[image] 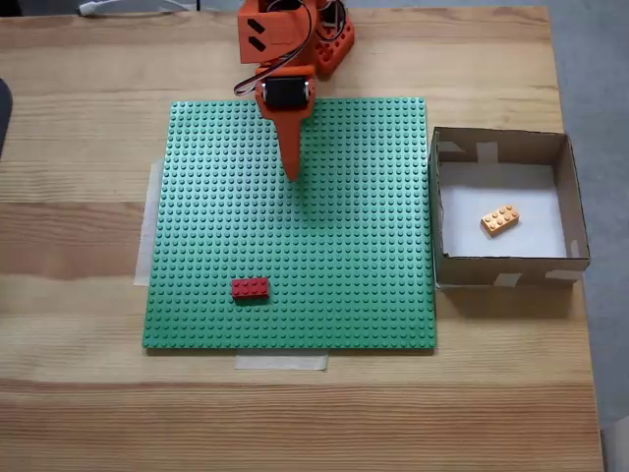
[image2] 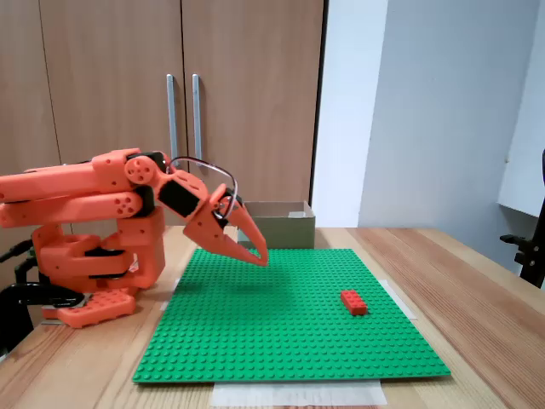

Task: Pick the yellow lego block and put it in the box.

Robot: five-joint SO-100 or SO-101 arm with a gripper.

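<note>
- Your yellow lego block (image: pixel 500 219) already lies on the white floor of the box (image: pixel 507 265), a little right of its middle in the fixed view from above and clear of all four walls, so judge the placing as done
- Your gripper (image: pixel 292 173) hangs over the upper middle of the green baseplate (image: pixel 334 295), well apart from the box; in the side-on fixed view the gripper (image2: pixel 260 256) points down and forward, its tip just above the studs
- The two fingers look pressed together into one point with nothing between them; no gap shows in either fixed view
- The step in hand seems to be the rest itself: keep the arm (image2: pixel 81 192) folded back toward its base (image2: pixel 94 256) and hold the tip still, so it does not scrape the studs
- Leave the red brick (image: pixel 250 288) alone; it sits near the front-left of the plate in the view from above, well away from your gripper
- Do not swing toward the box: a knock on its near wall could shift it on the wooden table (image: pixel 79 413) and tip the block out
</note>
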